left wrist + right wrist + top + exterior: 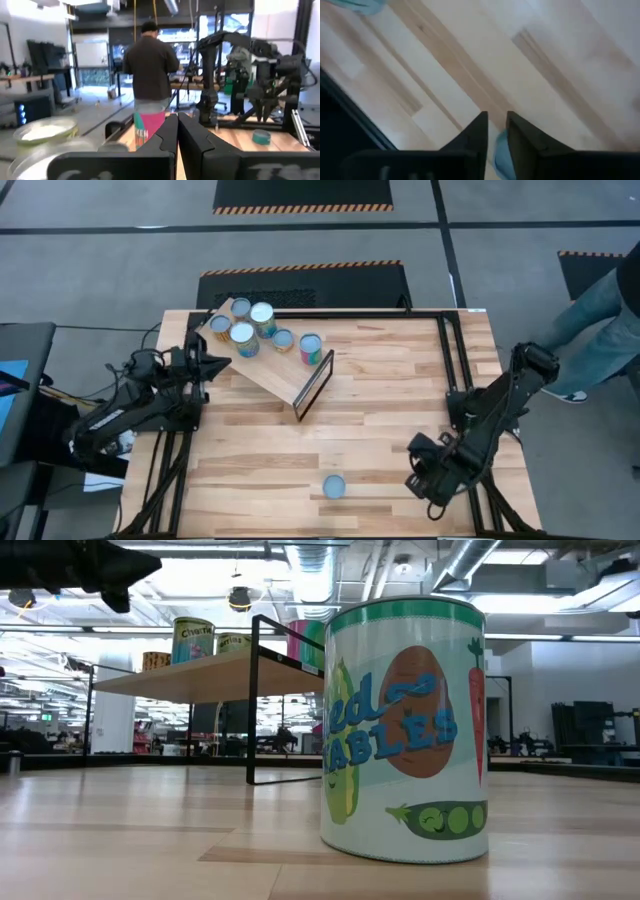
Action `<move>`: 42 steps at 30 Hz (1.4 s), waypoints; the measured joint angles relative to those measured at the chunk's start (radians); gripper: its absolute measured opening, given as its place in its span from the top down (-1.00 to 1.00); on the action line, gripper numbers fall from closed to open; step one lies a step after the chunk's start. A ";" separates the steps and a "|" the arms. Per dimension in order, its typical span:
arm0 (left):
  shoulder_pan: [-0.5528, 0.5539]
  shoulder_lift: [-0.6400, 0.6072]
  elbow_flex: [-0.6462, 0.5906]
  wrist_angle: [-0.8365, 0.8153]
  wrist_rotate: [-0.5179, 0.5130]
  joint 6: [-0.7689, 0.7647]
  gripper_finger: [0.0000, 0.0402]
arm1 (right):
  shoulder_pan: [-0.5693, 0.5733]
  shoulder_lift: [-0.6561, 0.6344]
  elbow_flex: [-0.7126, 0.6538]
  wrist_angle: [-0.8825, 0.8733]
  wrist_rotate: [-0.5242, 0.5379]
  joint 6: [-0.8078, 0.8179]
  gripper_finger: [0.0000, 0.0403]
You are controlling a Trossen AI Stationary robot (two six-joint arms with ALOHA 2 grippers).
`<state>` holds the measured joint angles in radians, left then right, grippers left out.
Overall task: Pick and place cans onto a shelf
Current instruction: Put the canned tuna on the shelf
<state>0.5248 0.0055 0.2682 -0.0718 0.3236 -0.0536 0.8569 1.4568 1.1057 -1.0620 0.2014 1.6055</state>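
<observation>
Six small cylindrical tin cans (261, 319) stand on the light wood slanted shelf (283, 372), just beside the narrow left end effector (218, 362). One teal-labelled tin can (334, 486) stands alone on the bench (380, 410), near the narrow right end effector (414, 479).

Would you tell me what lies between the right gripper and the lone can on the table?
Only bare tabletop: in the high view nothing stands between the right gripper and the lone can.

A pale plank desk (380, 430) stands on a grey floor (100, 270) marked with striped black mats (300, 194). A person (149, 67) stands beyond it, back turned.
</observation>
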 joint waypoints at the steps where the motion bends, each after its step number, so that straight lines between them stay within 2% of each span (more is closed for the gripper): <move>1: -0.010 0.002 -0.011 0.035 -0.008 0.002 1.00 | 0.015 0.011 0.000 -0.007 -0.012 0.035 0.48; 5: -0.050 0.000 -0.020 0.104 -0.042 0.002 1.00 | 0.058 0.069 0.000 -0.031 -0.092 0.143 0.30; 10: -0.088 0.001 -0.020 0.078 -0.050 0.004 1.00 | 0.091 0.142 0.000 -0.034 -0.147 0.265 0.18; 15: -0.106 0.001 -0.020 0.078 -0.072 0.005 1.00 | 0.097 0.193 -0.002 -0.020 -0.177 0.339 0.18; 25: -0.133 0.001 -0.020 0.036 -0.074 0.004 1.00 | 0.092 0.200 -0.096 0.157 -0.170 0.449 0.26; 33: -0.134 0.001 -0.020 0.037 -0.076 0.020 1.00 | 0.080 0.198 -0.140 0.181 -0.171 0.442 0.43; 42: -0.134 0.001 -0.020 0.040 -0.088 0.049 1.00 | -0.027 0.197 -0.141 0.194 -0.131 0.217 0.94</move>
<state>0.3912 0.0063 0.2478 -0.0319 0.2360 -0.0042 0.8300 1.6539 0.9648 -0.8678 0.0704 1.8230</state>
